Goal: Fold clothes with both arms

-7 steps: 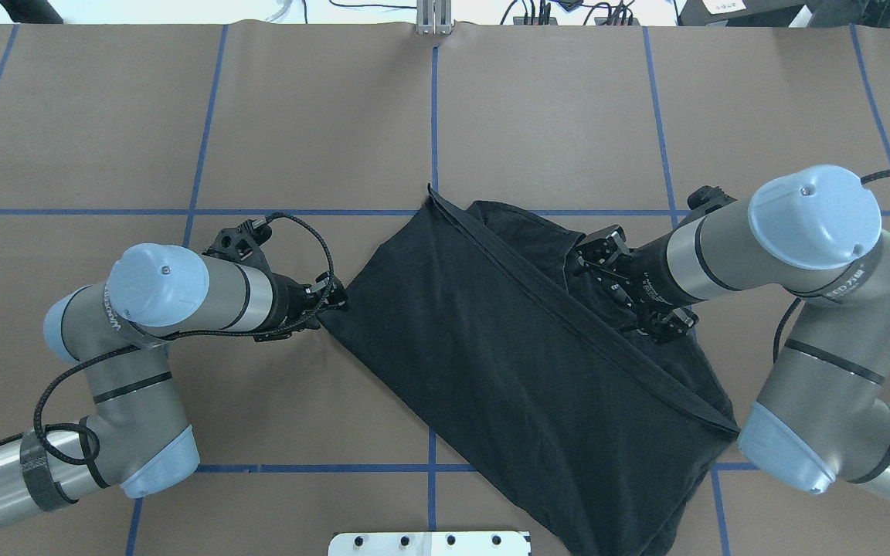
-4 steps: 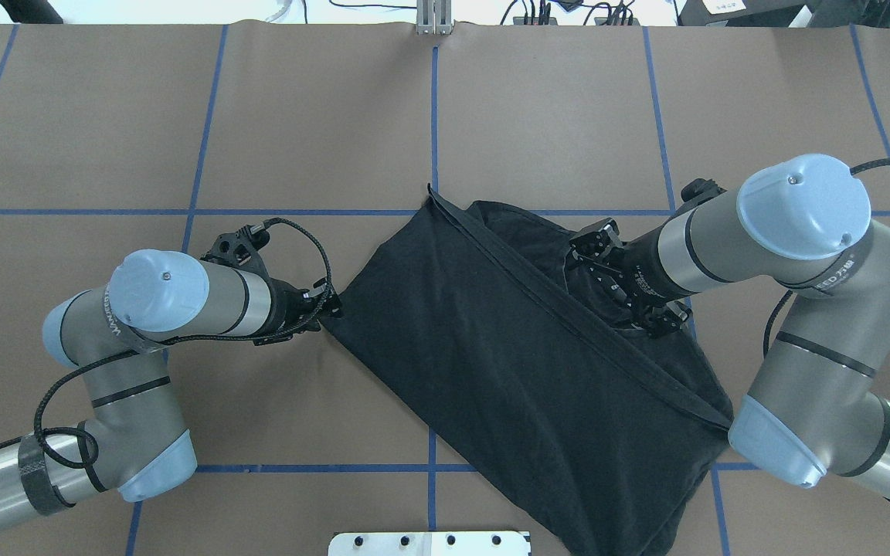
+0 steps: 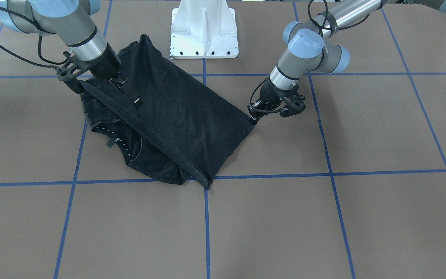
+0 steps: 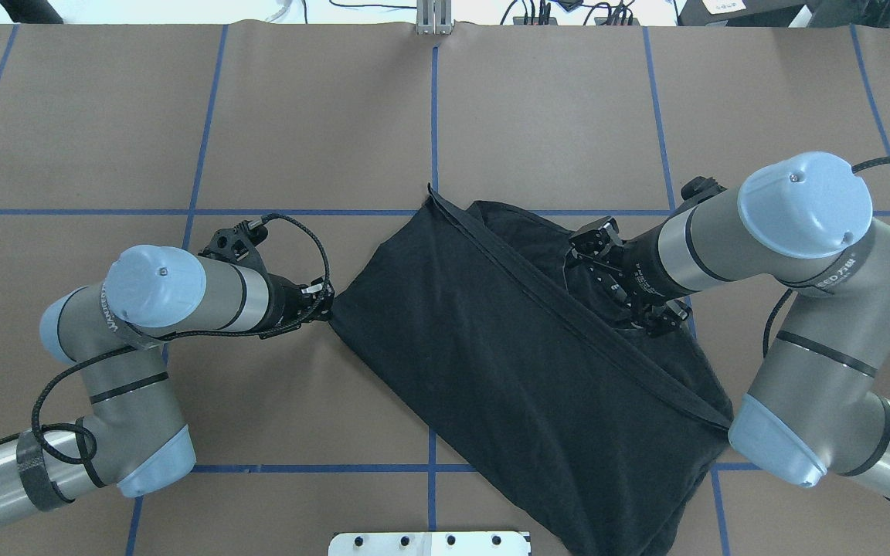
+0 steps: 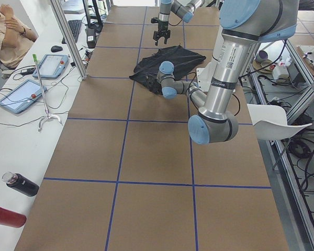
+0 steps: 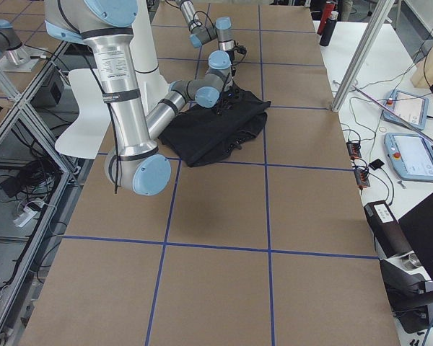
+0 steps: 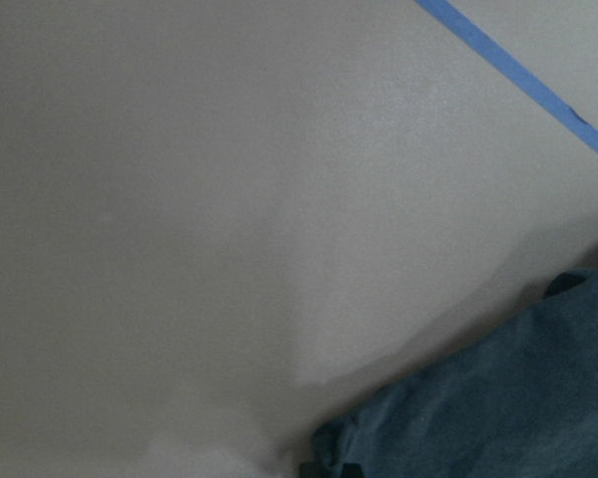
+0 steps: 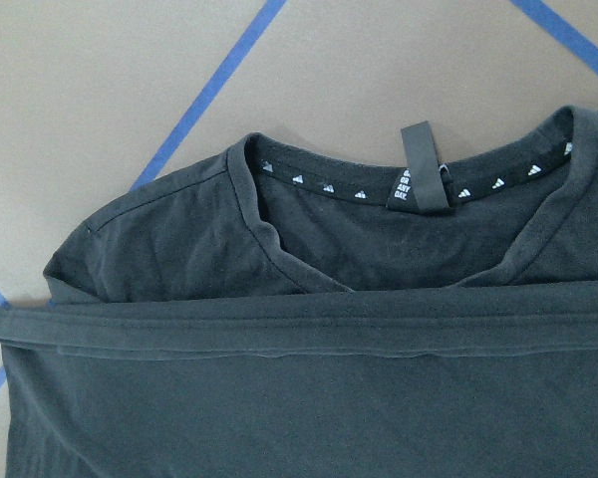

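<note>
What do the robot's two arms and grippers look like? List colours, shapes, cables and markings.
The left arm and right arm are silver-grey tubes with rounded light blue joint caps, thin black bands and small lettering beside a joint. A black braided cable runs along each. The left gripper and right gripper are black with two slim fingers.

Black T-shirt [image 4: 491,363] folded over, diagonal on table [image 4: 298,116], collar showing beyond the hem; left arm [image 4: 182,297] at its corner, right arm [image 4: 723,239] over collar end.
</note>
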Available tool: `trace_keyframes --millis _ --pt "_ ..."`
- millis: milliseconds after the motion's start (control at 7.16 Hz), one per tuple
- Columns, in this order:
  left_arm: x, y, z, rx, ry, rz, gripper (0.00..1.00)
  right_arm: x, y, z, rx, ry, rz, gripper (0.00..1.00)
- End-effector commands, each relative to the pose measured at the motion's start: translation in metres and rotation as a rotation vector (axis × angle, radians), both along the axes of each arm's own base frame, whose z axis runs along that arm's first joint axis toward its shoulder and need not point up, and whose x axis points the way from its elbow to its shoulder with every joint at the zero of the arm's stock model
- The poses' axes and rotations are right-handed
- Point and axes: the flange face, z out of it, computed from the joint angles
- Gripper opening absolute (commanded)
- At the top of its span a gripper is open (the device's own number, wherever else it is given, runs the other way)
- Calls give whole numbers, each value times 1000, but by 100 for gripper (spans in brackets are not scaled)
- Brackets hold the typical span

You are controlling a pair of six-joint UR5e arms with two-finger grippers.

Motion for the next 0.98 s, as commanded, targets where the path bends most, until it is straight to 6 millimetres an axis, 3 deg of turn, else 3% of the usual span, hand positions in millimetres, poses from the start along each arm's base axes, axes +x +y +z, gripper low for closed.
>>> trace_keyframes --millis 0,140,279,419,558,838 --pt "-37 -91 -18 175 -49 -65 0 3 -2 0 1 -1 7 100" --pt "-49 -148 -20 206 -87 -112 0 5 -3 -1 2 -2 10 100" --pt "-50 -190 -23 251 -97 -137 0 7 -4 -1 2 -2 14 100" --pt "-43 -226 -14 303 -84 -153 0 11 -9 0 0 0 25 100" --pt "-23 -263 -25 343 -68 -166 0 21 -18 -2 9 -2 57 100" --pt "-21 -311 -43 421 -138 -157 0 24 -23 -1 19 7 82 100"
